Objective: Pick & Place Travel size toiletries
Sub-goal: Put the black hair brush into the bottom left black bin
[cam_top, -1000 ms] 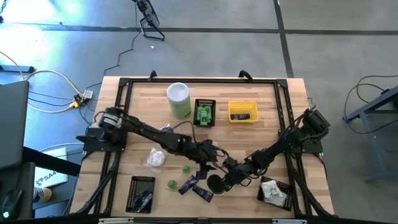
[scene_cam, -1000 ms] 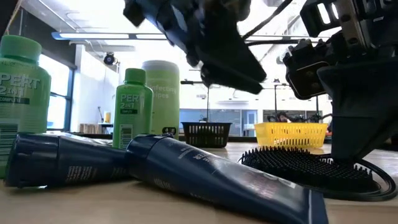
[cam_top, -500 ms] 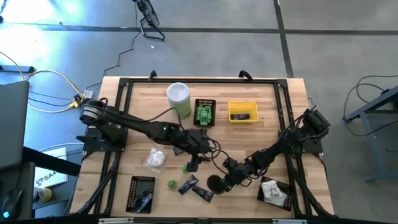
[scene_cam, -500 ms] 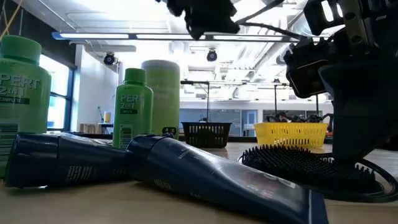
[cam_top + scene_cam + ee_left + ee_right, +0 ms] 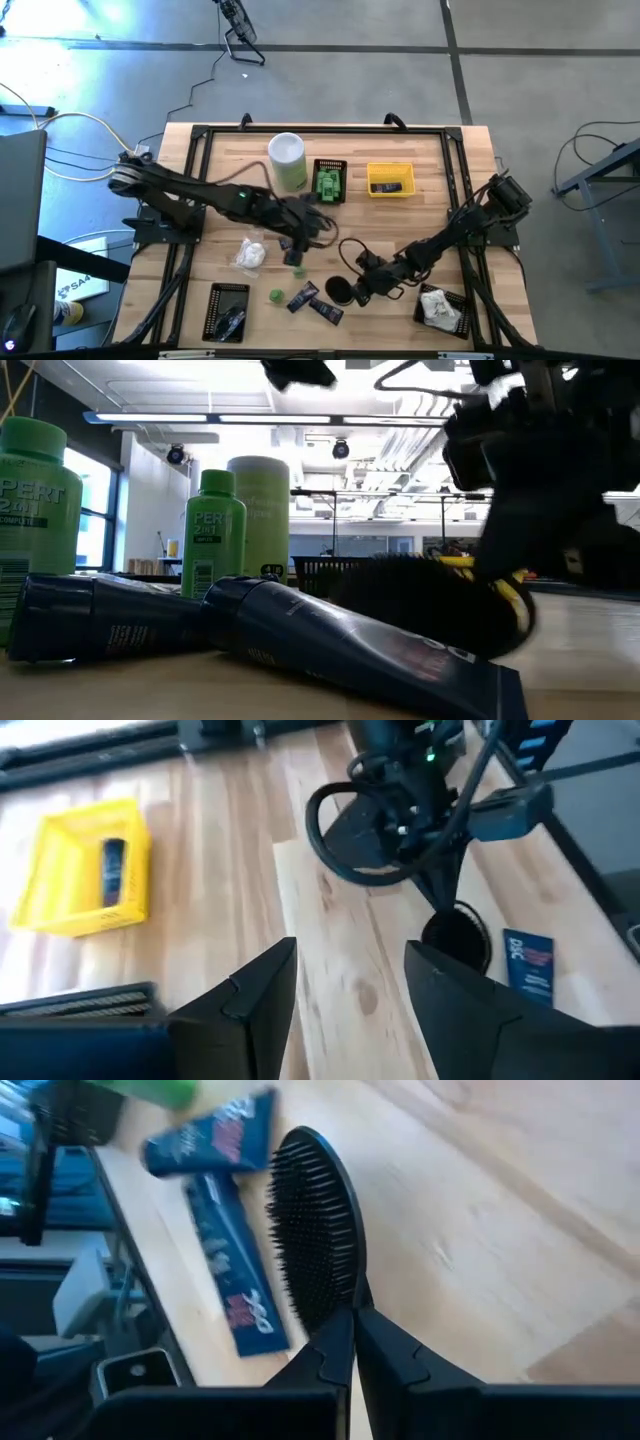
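Observation:
The dark round bristled brush (image 5: 312, 1230) is held slightly tilted near the table's front middle (image 5: 340, 290), with my right gripper (image 5: 352, 1342) shut on it. Two dark navy tubes (image 5: 302, 297) (image 5: 326, 311) lie on the wood just left of it; they fill the low view's foreground (image 5: 350, 635). Beside them stand little green bottles (image 5: 212, 530) (image 5: 35, 510). A white soft packet (image 5: 250, 253) lies farther left. My left gripper (image 5: 350, 990) hangs open and empty above the table's middle (image 5: 297, 250). My right gripper pinches the brush's rim (image 5: 345, 1302) between its two fingers, only at their free ends. The fingers slant down from the table's right side. The brush is tipped only slightly, its bristle face still mostly upward; whether its lower edge touches the wood, I cannot tell.
At the back stand the tall white-and-green canister (image 5: 287, 160), a black mesh basket (image 5: 329, 182) with green bottles and a yellow basket (image 5: 390, 180) holding a navy tube. More black baskets sit front left (image 5: 228, 312) and front right (image 5: 440, 307), the latter with white packets.
My left gripper has risen and drawn back toward the table's left and far side, away from the tubes, staying open. My right gripper has moved a little up and to the left and turned its wrist, tipping the brush slightly from flat on the table.

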`<action>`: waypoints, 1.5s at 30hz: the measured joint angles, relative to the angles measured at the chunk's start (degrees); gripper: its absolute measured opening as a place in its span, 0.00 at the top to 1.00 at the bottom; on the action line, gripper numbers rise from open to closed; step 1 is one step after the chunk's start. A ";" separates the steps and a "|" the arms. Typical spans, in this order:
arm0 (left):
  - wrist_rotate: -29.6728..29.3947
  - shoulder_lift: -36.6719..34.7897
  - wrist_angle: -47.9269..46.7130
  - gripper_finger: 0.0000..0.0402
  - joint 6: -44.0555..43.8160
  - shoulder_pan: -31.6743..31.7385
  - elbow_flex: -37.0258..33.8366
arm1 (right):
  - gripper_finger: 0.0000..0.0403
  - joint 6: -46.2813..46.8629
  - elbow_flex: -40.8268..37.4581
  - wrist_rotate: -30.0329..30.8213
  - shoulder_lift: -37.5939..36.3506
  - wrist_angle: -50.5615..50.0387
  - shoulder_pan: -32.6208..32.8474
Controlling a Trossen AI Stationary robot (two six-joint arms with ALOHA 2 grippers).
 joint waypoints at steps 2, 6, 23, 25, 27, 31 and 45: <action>0.21 -3.12 -1.69 0.55 0.15 0.00 0.00 | 0.99 -1.14 0.00 1.87 -1.08 -0.20 0.05; 0.82 -9.81 -5.29 0.55 0.14 -0.13 0.04 | 0.99 -4.74 0.00 6.96 -3.40 -0.06 0.63; 0.24 -20.77 -9.71 0.55 -3.52 -0.13 -1.36 | 0.99 -36.22 0.02 30.12 -15.88 5.49 -1.01; -0.02 -20.42 -9.12 0.55 -3.57 -0.13 -1.33 | 0.99 -41.61 0.01 31.71 -17.72 6.28 -1.91; -0.39 -19.92 -8.75 0.55 -3.59 -0.13 -1.35 | 0.99 -46.39 0.00 33.47 -19.58 7.54 -2.66; -2.31 -18.67 -6.13 0.55 -4.68 -0.13 -1.38 | 0.99 -53.11 0.02 36.93 -22.41 8.24 -3.49; -5.60 -16.66 -7.77 0.55 -6.39 -0.13 -1.33 | 0.99 -61.81 0.00 36.06 -23.14 8.04 -4.81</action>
